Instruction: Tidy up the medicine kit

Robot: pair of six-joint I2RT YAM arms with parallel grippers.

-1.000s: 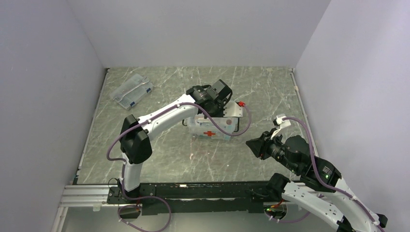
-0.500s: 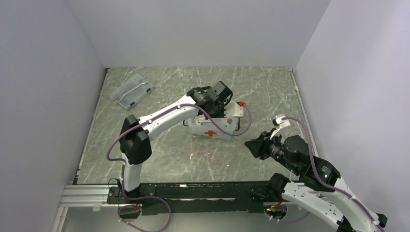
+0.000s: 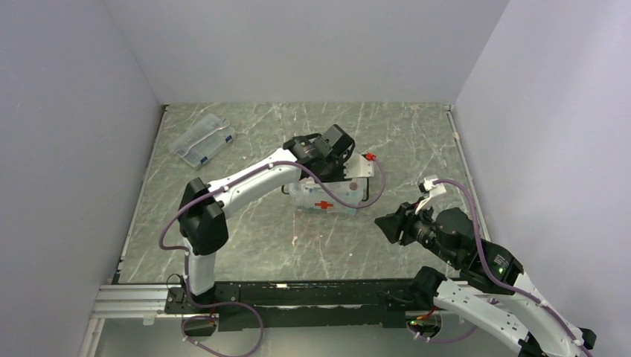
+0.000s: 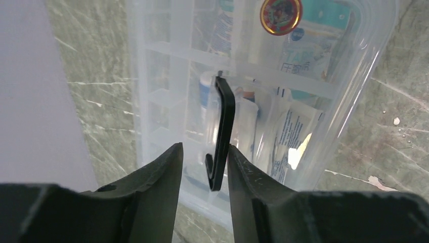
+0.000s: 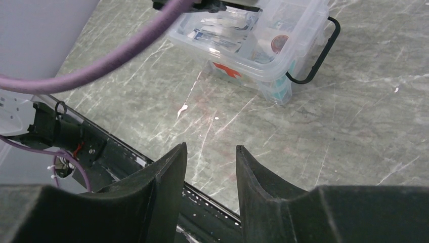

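Marbled table (image 3: 223, 223): medicine kit (image 3: 309, 199) lies left-right, red cross (image 3: 322, 204) facing the near edge; left gripper (image 4: 204, 152) and right gripper (image 5: 210, 149) released.

Pale lavender walls (image 3: 312, 44), green marbled tabletop (image 3: 417, 141) (white-veined), even light

The grey-green marble-patterned worktop (image 3: 260, 230) is streaked with white veins. The clear rectangular plastic medicine kit (image 3: 309, 198) bears a red cross (image 3: 322, 205) on its front and a thin black handle (image 4: 225, 121). Teal-and-white packets (image 4: 313, 30) and a round red-and-gold disc (image 4: 281, 15) show through its lid. Beyond the kit to the left, a flat clear plastic case (image 3: 202, 140) carries blue labels. A purple cable (image 5: 101, 66) crosses above the kit.
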